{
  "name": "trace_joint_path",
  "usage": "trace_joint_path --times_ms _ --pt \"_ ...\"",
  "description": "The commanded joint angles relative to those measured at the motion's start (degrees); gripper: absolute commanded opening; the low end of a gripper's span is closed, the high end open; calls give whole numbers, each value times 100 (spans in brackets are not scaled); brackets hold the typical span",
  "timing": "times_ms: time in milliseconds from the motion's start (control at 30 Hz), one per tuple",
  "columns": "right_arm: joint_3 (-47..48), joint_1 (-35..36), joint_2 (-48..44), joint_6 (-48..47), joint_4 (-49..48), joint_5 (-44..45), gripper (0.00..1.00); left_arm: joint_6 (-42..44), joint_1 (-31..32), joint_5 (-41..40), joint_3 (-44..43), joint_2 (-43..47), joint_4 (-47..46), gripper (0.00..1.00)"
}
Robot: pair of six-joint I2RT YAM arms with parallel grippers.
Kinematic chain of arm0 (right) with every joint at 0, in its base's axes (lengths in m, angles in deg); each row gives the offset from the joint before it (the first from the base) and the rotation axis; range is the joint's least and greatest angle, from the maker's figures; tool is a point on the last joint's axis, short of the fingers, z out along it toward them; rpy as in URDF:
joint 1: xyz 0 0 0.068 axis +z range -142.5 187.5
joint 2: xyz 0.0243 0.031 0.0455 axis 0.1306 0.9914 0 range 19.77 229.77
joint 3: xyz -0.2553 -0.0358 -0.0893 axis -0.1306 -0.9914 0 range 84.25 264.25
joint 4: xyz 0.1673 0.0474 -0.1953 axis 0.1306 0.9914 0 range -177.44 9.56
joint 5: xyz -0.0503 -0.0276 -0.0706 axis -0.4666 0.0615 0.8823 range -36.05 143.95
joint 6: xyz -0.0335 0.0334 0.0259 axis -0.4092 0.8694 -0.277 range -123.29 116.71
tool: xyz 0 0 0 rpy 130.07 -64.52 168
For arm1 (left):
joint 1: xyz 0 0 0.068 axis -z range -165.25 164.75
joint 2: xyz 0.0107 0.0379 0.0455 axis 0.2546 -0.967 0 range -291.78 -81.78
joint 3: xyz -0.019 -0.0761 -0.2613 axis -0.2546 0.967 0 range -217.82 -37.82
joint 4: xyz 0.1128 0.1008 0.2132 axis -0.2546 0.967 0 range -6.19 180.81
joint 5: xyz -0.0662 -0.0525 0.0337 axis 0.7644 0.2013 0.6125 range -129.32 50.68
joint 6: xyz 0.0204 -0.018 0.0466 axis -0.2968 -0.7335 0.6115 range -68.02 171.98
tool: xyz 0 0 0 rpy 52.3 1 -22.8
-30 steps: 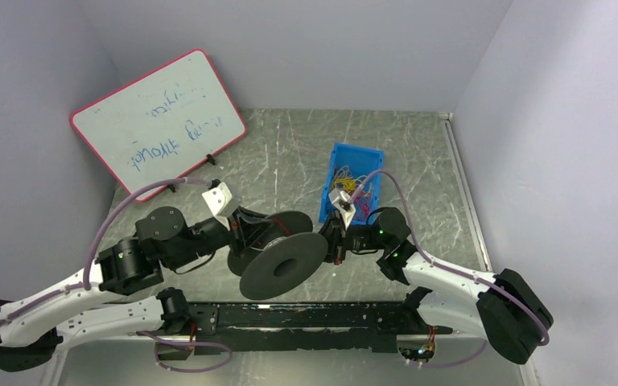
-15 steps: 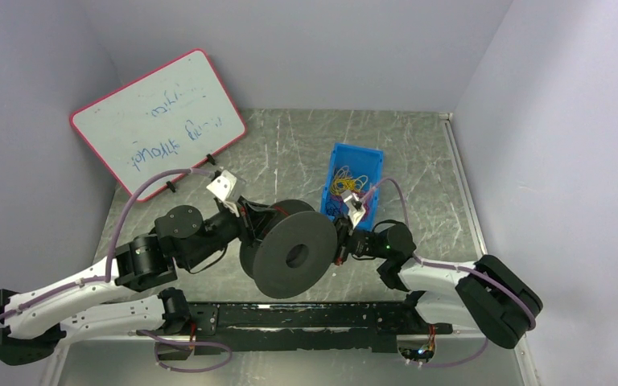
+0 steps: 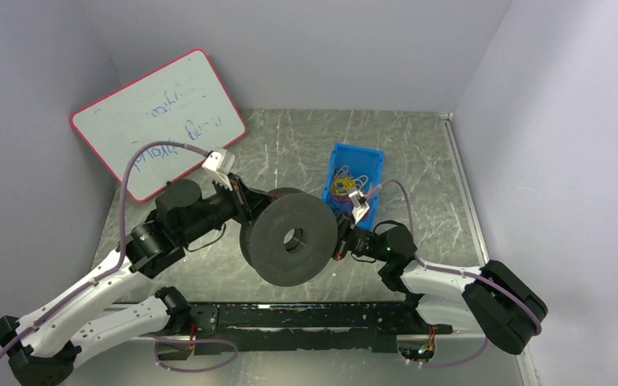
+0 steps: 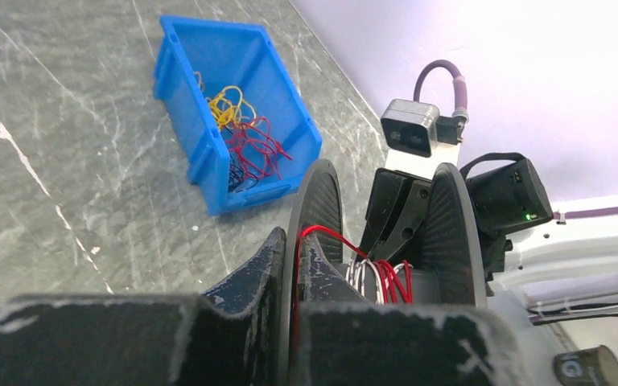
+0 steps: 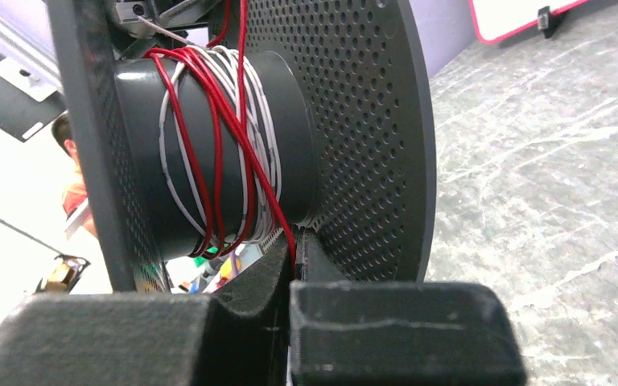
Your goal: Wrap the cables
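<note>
A black spool (image 3: 292, 238) with perforated flanges is held with one flange face up above the table between both grippers. My left gripper (image 3: 247, 214) is shut on one flange (image 4: 319, 197), its fingertips (image 4: 278, 245) either side of the rim. The thin red wire (image 4: 386, 277) is wound round the hub with white wire and loops over that flange edge beside the left gripper (image 4: 296, 245). My right gripper (image 3: 340, 244) is shut on the red wire (image 5: 213, 153), which runs down from the hub (image 5: 282, 104) into the closed right gripper (image 5: 294, 253).
A blue bin (image 3: 334, 163) with a yellow, blue and red wire tangle (image 4: 241, 133) stands just behind the spool on the right; it also shows in the left wrist view (image 4: 185, 80). A red-framed whiteboard (image 3: 157, 121) leans at the back left.
The spool has turned its flange face more squarely toward the camera. My left arm has moved back with it. My right gripper has stayed by the spool's right side.
</note>
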Motion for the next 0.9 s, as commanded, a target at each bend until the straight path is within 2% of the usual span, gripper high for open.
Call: trace_joint_path --times_ms 0,267,400,467,667,867 --pt "-7 225 -591 -446 814 39 0 -499 -1054 198 186 -100 -1025 7" --pt "244 209 -1481 -703 2373 853 0 -1148 -2701 2640 651 -214 -1360 7" --pt "273 206 -1646 -661 2624 978 0 -1817 -3421 3618 1045 -306 -2057 7" --pt "298 211 -1596 -625 2555 902 0 -2048 -3625 3770 1141 -366 -2212 7" --pt "220 252 -1373 -434 2257 776 0 -2600 -4070 3567 1274 -460 -2337 7" --pt "266 612 -1036 -401 1995 986 2 -3091 -4123 3415 1324 -719 -2616 7"
